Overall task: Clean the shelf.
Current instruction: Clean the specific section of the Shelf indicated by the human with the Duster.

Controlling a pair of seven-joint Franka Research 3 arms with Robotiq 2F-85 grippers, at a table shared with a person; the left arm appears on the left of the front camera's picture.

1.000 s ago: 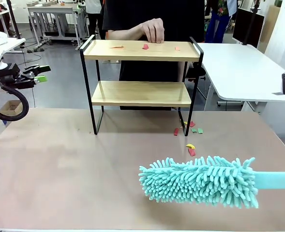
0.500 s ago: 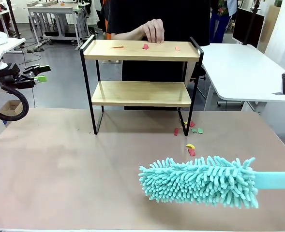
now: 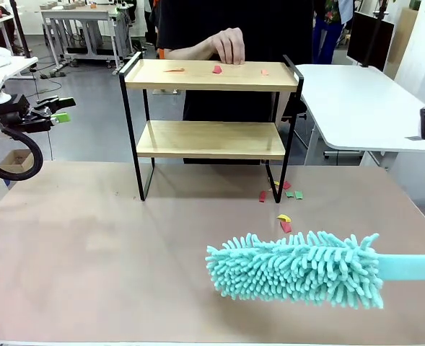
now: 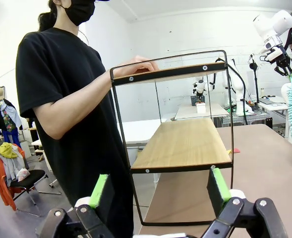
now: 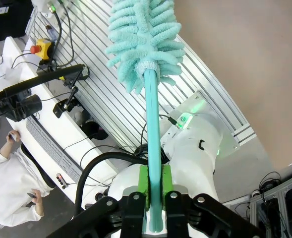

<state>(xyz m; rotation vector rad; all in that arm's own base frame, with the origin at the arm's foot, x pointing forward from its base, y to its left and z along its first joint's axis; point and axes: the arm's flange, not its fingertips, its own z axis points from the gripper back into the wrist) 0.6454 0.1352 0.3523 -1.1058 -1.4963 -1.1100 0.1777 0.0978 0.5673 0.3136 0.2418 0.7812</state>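
Note:
The shelf (image 3: 209, 76) stands at the table's far side, with small red and orange paper scraps (image 3: 217, 70) on its top board. A person's hand (image 3: 230, 45) rests on that board's far edge. My right gripper (image 5: 154, 188) is shut on the handle of a teal fluffy duster (image 3: 295, 270), whose head hovers over the table's front right, well short of the shelf. My left gripper (image 3: 63, 109) hangs open off the table's left side; in the left wrist view it (image 4: 158, 191) faces the shelf (image 4: 185, 144) end-on with nothing between its green pads (image 4: 218, 183).
More coloured scraps (image 3: 284, 194) lie on the brown table by the shelf's right front leg. A white table (image 3: 364, 101) stands at the back right. The person stands right behind the shelf, a hand on its top board.
The duster head has crept very slightly to the left. Both arms, the shelf and the person's hand are otherwise unchanged.

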